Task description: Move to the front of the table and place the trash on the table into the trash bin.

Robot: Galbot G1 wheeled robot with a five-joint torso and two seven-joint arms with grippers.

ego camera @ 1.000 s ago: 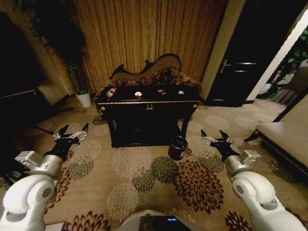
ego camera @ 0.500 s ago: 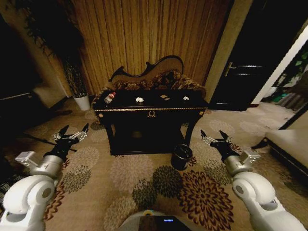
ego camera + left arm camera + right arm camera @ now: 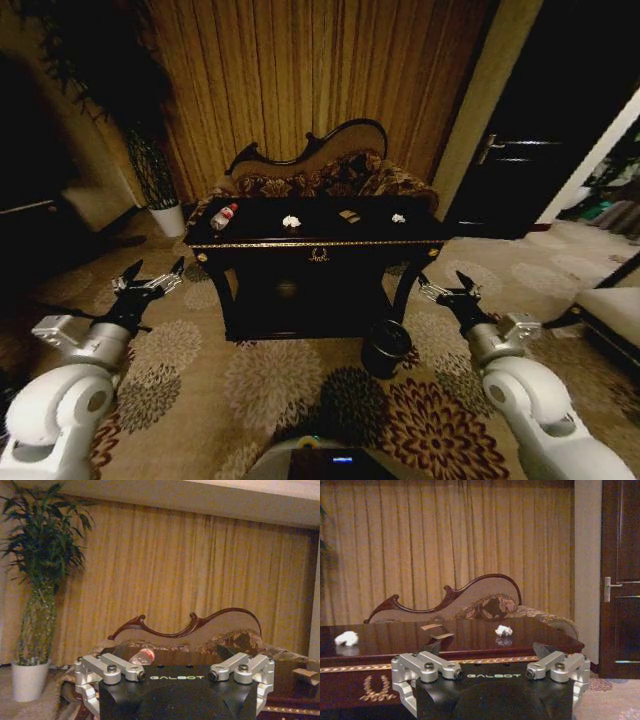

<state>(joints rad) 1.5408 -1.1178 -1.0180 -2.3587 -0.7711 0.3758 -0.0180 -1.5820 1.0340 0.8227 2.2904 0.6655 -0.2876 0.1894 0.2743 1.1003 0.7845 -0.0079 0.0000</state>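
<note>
The counter (image 3: 318, 243) stands in front of the sofa (image 3: 320, 170). On it, from left to right, lie a bottle (image 3: 223, 216), a paper ball (image 3: 291, 222), a wrapper (image 3: 349, 215) and another paper ball (image 3: 398, 218). The bin (image 3: 386, 347) sits on the floor by the counter's front right leg. A plant pot (image 3: 168, 219) stands to the left.

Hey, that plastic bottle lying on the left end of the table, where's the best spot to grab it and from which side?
Probably across the middle of the bottle, coming from above with the left gripper, the nearer arm. It lies on its side near the table's left front corner, so its round body offers the jaws two opposite sides, unlike the narrow cap end.
</note>
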